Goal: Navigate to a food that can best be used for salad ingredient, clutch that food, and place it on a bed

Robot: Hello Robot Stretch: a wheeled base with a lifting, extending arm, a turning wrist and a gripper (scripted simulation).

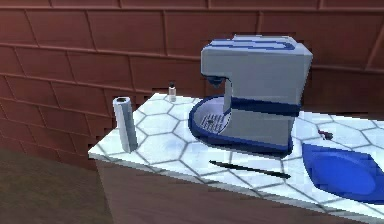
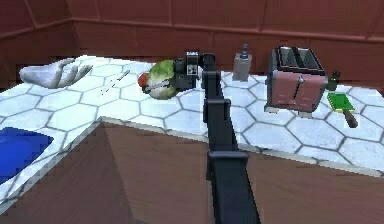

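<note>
White six-sided tiles cover the worktop point(image 1: 160, 135), which stands against a red brick wall point(image 1: 80, 40). In the forward view its front edge slants from the left down toward the right, and past that edge at the lower left lies bare dark floor point(image 1: 40, 185), free ground for moving. A blue and grey coffee machine point(image 1: 250, 95) takes up the middle of the top, with a grey roll point(image 1: 124, 122) upright near the left corner, a small shaker point(image 1: 172, 92) by the wall, a thin dark utensil point(image 1: 250, 168) close to the front edge and a blue plate point(image 1: 345, 170) at the right. The arm side view takes in another stretch of the tiled top, where the edge makes an inward corner and brown wood point(image 2: 150, 175) drops below it. The arm point(image 2: 222, 140) crosses that edge and reaches over the tiles toward the wall. The pincer point(image 2: 180, 72) sits at a leafy green food point(image 2: 158, 80) with reddish patches, which lies on the tiles near the wall; whether the pincer has hold of it cannot be told. A pale hand-shaped object point(image 2: 55, 72) and a pale utensil point(image 2: 115, 80) lie left of the food. A bottle point(image 2: 241, 62), a toaster point(image 2: 297, 75) and a green brush point(image 2: 342, 102) stand right of the arm. A blue flat shape point(image 2: 20, 148) lies at this view's lower left edge.
</note>
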